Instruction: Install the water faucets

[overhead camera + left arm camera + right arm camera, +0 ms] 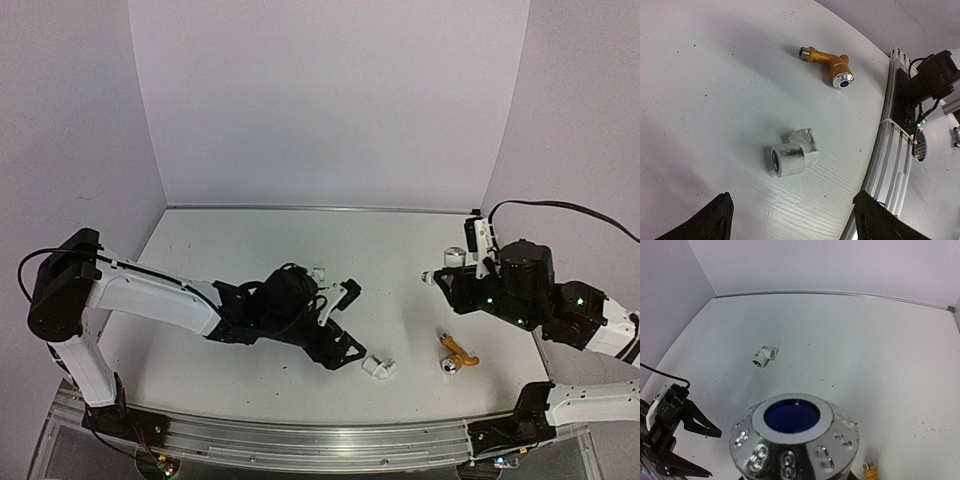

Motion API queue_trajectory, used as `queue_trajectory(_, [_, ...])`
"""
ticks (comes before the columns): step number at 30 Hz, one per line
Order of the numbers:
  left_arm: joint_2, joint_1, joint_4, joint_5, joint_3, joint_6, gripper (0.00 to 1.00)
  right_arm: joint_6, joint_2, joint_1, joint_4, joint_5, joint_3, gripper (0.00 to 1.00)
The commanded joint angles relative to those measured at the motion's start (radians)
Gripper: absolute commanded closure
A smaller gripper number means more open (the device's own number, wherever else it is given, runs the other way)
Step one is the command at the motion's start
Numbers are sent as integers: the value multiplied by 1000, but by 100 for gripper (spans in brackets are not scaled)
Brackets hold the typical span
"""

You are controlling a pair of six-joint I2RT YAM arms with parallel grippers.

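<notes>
Two claws are at work over the white worktop (400, 240). Our left claw (350, 320) is spread wide and holds nothing. In its wrist view the black fingertips (722, 215) sit at the bottom corners, and a stubby white fitting (792, 155) lies on the worktop just ahead of the gap, touching neither finger. To the right of that fitting we see the yellow-gold faucet (458, 352) lying on its side close to the near rail (890, 150), apart from both claws. Over at the right, our right claw (452, 275) is closed on the white faucet (455, 258), carried above the worktop. In the right wrist view the faucet's silvery, blue-centred end fills the foreground and hides the fingers. A second white fitting (318, 272) lies just beyond the left arm's wrist.
</notes>
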Motion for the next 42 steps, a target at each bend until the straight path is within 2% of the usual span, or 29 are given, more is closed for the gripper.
queue_trajectory(1, [67,-123,19,-361,126,231,13,-19,-97,2,-23,80,-3,100])
queue_trajectory(3, [132,-173,13,-444,191,323,13,-20,-146,2,-39,89,-6,100])
queue_trajectory(5, [185,-199,1,-461,245,365,12,-19,-185,1,-54,100,-12,100])
queue_trajectory(9, [305,-211,-99,-431,382,381,13,-16,-247,1,-85,114,-12,100])
queue_trajectory(15, [507,-227,-308,-492,644,420,15,-4,-326,1,-122,111,-10,100])
queue_trajectory(21, [605,-227,-413,-547,751,420,19,15,-343,1,-137,96,-19,100])
queue_trajectory(28, [648,-229,-498,-553,785,392,25,29,-326,2,-137,87,-22,100])
queue_trajectory(31, [639,-228,-517,-573,771,384,35,31,-321,2,-137,88,-21,100])
queue_trajectory(35, [580,-228,-517,-576,727,378,56,33,-302,1,-135,82,-10,100])
queue_trajectory(37, [556,-227,-517,-567,716,378,63,36,-292,2,-134,80,-7,100])
queue_trajectory(41, [490,-200,-495,-501,669,315,82,46,-279,3,-129,75,-5,100])
queue_trajectory(42, [466,-188,-480,-472,651,304,84,47,-278,2,-128,74,-5,100])
